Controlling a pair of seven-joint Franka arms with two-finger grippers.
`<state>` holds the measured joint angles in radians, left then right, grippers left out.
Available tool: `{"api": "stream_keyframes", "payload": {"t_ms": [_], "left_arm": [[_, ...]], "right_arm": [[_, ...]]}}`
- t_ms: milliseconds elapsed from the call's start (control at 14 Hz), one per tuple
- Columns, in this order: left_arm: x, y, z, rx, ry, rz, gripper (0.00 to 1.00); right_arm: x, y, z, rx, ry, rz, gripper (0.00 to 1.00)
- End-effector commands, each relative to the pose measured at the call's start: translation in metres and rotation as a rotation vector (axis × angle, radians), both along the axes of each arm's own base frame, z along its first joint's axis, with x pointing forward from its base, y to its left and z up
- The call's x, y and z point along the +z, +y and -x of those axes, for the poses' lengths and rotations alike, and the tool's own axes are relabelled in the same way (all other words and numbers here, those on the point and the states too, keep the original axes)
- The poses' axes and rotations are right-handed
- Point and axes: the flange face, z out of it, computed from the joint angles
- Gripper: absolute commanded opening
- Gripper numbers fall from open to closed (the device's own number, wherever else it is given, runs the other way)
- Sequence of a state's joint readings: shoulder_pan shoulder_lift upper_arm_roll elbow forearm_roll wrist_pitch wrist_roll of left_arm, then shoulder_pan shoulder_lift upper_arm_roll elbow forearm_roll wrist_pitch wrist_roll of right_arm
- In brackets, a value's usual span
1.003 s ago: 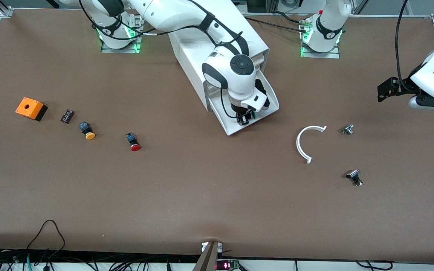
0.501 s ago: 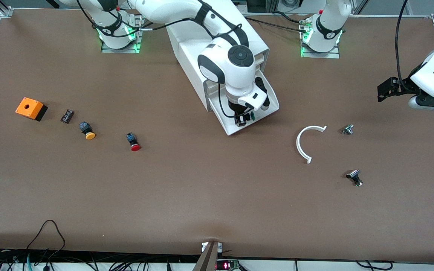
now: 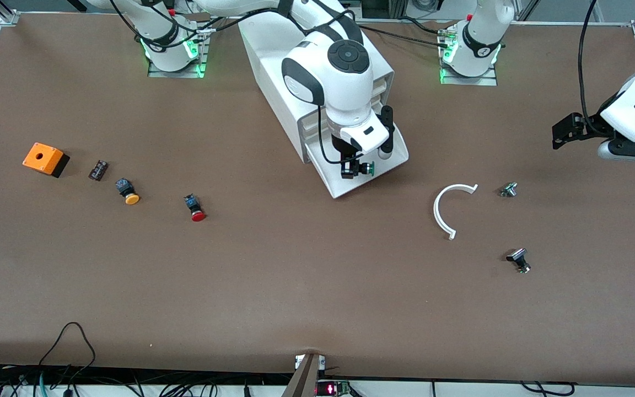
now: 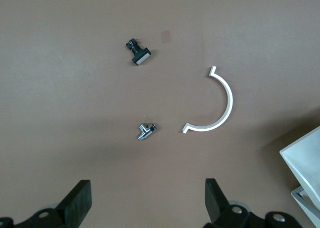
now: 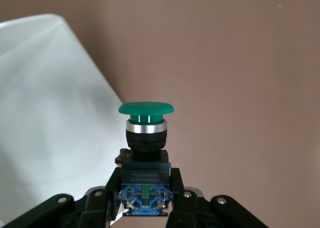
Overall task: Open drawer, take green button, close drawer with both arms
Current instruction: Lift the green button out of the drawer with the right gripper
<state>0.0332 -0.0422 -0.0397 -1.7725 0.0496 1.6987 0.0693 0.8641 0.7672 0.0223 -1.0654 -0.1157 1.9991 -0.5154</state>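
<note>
Two robot arms work at a brown worktop (image 3: 273, 275). Over the pulled-out bottom drawer (image 3: 392, 160) of a white cabinet (image 3: 273, 71), the right hand (image 3: 350, 169) clamps the green button (image 5: 145, 138). The left hand (image 4: 145, 198) waits wide open above the worktop.

the cabinet (image 3: 317, 71) is the reference. the drawer (image 3: 370, 168) projects from its front, nearer the front camera. the right gripper (image 3: 353, 170) is over the drawer with the button (image 3: 366, 169) clamped in it (lifted off the drawer floor). the left gripper (image 3: 571, 131) waits toward the left arm's end from the cabinet, fingers spread.
</note>
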Motion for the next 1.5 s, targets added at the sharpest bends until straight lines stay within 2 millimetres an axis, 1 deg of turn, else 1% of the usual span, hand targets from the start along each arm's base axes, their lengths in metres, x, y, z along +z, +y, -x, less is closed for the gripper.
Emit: {"api": "stream_keyframes", "payload": {"t_ms": [0,72,143,358,430,573,645,788,931,1074,1146,1289,1361,1433], "left_arm": [[0.004,0.005,0.000,-0.001,0.007,-0.010,1.00],[0.005,0.006,0.000,0.002,0.006,-0.009,1.00],[0.005,0.006,0.000,0.002,0.006,-0.009,1.00],[0.004,0.006,0.000,0.002,0.007,-0.009,1.00],[0.003,0.006,0.000,0.000,0.009,-0.009,1.00],[0.004,0.006,0.000,0.000,0.007,-0.009,1.00],[0.003,0.006,0.000,0.000,0.009,-0.009,1.00],[0.004,0.006,0.000,0.002,0.007,-0.009,1.00],[0.003,0.006,0.000,0.000,0.009,-0.009,1.00],[0.003,0.006,0.000,-0.001,0.009,-0.009,1.00],[0.003,0.006,0.000,0.000,0.009,-0.009,1.00],[0.003,0.006,0.000,-0.001,0.009,-0.009,1.00],[0.003,0.006,0.000,0.000,0.009,-0.009,1.00],[0.003,0.007,0.000,0.002,0.009,-0.009,1.00]], "right_arm": [[0.021,-0.013,-0.013,-0.129,0.002,-0.035,0.22],[0.025,-0.024,-0.023,-0.182,0.018,-0.054,0.22],[0.036,-0.035,-0.032,-0.218,0.038,-0.075,0.22],[0.037,-0.096,-0.086,-0.382,0.092,-0.111,0.22],[0.037,-0.112,-0.100,-0.436,0.102,-0.126,0.22],[0.034,-0.130,-0.113,-0.494,0.098,-0.117,0.22],[0.030,-0.144,-0.122,-0.531,0.087,-0.096,0.22],[-0.002,-0.174,-0.132,-0.592,0.102,-0.008,0.22],[-0.015,-0.204,-0.144,-0.668,0.108,0.044,0.23],[-0.025,-0.229,-0.155,-0.713,0.122,0.082,0.22],[-0.038,-0.245,-0.160,-0.731,0.131,0.109,0.22],[-0.058,-0.287,-0.179,-0.766,0.142,0.124,0.22],[-0.067,-0.299,-0.184,-0.747,0.154,0.136,0.22],[-0.076,-0.309,-0.184,-0.734,0.171,0.152,0.22]]}}
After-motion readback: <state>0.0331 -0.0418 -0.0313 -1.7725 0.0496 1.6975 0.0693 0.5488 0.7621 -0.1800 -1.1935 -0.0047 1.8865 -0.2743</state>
